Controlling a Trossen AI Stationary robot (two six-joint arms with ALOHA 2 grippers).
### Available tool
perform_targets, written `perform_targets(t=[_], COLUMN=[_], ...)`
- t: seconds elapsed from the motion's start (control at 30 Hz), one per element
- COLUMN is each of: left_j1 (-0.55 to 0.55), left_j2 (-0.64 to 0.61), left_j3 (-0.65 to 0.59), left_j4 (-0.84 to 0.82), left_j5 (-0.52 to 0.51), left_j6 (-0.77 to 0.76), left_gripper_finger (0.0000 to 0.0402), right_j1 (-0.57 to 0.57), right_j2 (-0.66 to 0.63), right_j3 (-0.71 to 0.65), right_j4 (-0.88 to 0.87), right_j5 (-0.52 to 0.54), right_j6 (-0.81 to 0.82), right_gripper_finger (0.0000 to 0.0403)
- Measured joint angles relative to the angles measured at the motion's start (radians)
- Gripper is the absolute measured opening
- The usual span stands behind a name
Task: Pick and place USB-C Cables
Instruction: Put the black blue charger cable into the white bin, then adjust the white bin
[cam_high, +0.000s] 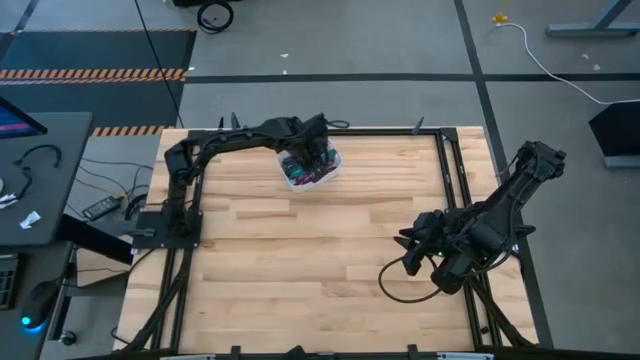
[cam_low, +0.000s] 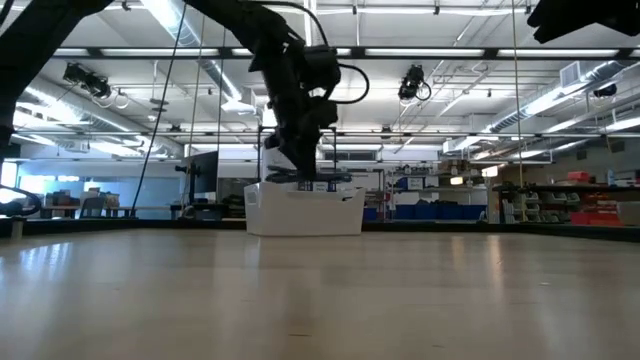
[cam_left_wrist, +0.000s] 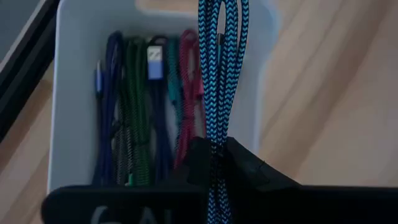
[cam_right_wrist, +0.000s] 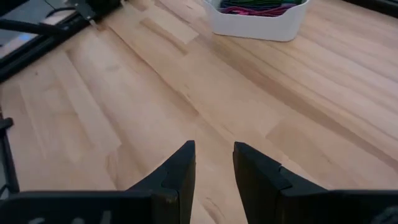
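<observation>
A white bin (cam_high: 325, 172) stands on the table at the far middle. Several USB-C cables (cam_left_wrist: 140, 118) in blue, green, teal and magenta lie side by side in it. My left gripper (cam_high: 312, 152) hangs over the bin (cam_low: 305, 212), shut on a blue-and-black braided cable bundle (cam_left_wrist: 217, 62). My right gripper (cam_high: 412, 240) waits above the table's right side. It is open (cam_right_wrist: 214, 165), with nothing between its fingers, and the bin (cam_right_wrist: 258, 25) lies far ahead of it. My left gripper pinches the braided cable bundle between its two fingers (cam_left_wrist: 249, 171), at a stretch of the bundle (cam_left_wrist: 217, 127) just ahead of them. The fingers come steeply from above. The bundle runs on beyond the fingertips, along their line, over the bin's opening and clear of the table.
A black frame rail (cam_high: 300, 130) runs along the table's far edge right behind the bin. Bare wooden tabletop (cam_high: 300, 260) spreads between the two arms. A black cable loop (cam_high: 400, 285) hangs from my right arm's wrist, part of its own wiring.
</observation>
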Motion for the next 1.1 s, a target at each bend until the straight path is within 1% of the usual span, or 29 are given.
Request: perform_targets(t=[0.1, 0.23, 0.33, 0.43, 0.57, 0.67, 0.73, 0.8, 0.9, 0.97, 1.03, 1.1], left_j1=[0.004, 0.015, 0.015, 0.015, 0.015, 0.019, 0.019, 0.018, -0.004, -0.036, -0.075, -0.108], left_j2=[0.000, 0.000, 0.000, 0.000, 0.000, -0.002, -0.002, -0.004, -0.013, -0.043, -0.091, -0.153], left_j3=[-0.035, -0.083, -0.110, -0.122, -0.104, -0.054, 0.009, 0.086, 0.199, 0.246, 0.251, 0.204], left_j4=[0.028, 0.077, 0.116, 0.146, 0.143, 0.071, -0.017, -0.112, -0.243, -0.302, -0.352, -0.381], left_j5=[-0.038, -0.054, -0.066, -0.077, -0.078, -0.078, -0.078, -0.078, -0.093, -0.134, -0.188, -0.230], left_j6=[0.010, 0.031, 0.036, 0.036, 0.036, 0.036, 0.036, 0.036, 0.039, 0.043, 0.040, 0.009], left_gripper_finger=[0.0033, 0.0038, 0.0050, 0.0076, 0.0129, 0.0168, 0.0187, 0.0197, 0.0196, 0.0185, 0.0171, 0.0156], right_j1=[-0.008, -0.024, -0.035, -0.044, -0.052, -0.053, -0.053, -0.053, -0.054, -0.058, -0.066, -0.076], right_j2=[0.000, 0.000, 0.000, 0.000, 0.000, 0.000, 0.000, 0.000, 0.000, 0.000, 0.000, 0.000], right_j3=[0.000, 0.000, 0.000, 0.000, 0.000, 0.000, 0.001, 0.001, 0.001, 0.001, 0.001, 0.001], right_j4=[0.014, 0.023, 0.026, 0.033, 0.044, 0.048, 0.049, 0.049, 0.049, 0.049, 0.049, 0.048], right_j5=[0.011, 0.012, 0.013, 0.014, 0.014, 0.014, 0.013, 0.013, 0.013, 0.013, 0.007, -0.006], right_j6=[0.000, 0.000, 0.000, 0.000, -0.001, -0.002, -0.003, -0.005, -0.029, -0.044, -0.051, -0.050], right_gripper_finger=[0.0113, 0.0113, 0.0113, 0.0113, 0.0113, 0.0113, 0.0113, 0.0113, 0.0113, 0.0113, 0.0113, 0.0113])
